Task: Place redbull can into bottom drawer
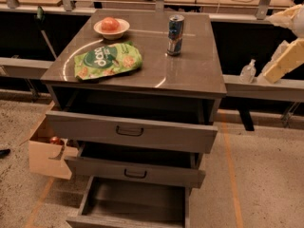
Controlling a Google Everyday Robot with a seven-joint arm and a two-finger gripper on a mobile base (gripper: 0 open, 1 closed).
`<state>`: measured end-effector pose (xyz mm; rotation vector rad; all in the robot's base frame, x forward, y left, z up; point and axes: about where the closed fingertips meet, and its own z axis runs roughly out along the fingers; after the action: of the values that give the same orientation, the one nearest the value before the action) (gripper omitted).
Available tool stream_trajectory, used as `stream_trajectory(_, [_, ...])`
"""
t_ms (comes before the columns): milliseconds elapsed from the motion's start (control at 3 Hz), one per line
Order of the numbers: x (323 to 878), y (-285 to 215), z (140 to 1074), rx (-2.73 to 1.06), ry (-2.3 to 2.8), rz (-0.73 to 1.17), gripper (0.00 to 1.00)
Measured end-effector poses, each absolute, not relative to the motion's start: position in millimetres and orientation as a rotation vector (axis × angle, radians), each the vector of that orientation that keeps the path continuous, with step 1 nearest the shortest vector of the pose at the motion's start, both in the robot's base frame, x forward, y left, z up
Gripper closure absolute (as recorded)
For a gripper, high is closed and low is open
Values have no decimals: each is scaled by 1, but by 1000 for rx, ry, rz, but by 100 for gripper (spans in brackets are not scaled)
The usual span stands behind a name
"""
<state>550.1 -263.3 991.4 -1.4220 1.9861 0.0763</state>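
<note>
At three o'clock from the redbull can [175, 35], past the cabinet's [190, 72] right edge, hangs the gripper [285, 61]; it is spread open. The can stands upright on the cabinet top, well apart from it. The bottom drawer [135, 201] lies pulled open at six o'clock.
</note>
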Motion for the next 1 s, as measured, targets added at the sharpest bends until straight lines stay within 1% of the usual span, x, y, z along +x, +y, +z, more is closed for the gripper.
stream_trajectory(333, [584, -273, 993, -1288, 1876, 198, 0])
stream_trajectory(667, [589, -267, 990, -1272, 1860, 247, 0])
stream_trajectory(1000, [594, -264, 984, -1264, 1879, 246, 0])
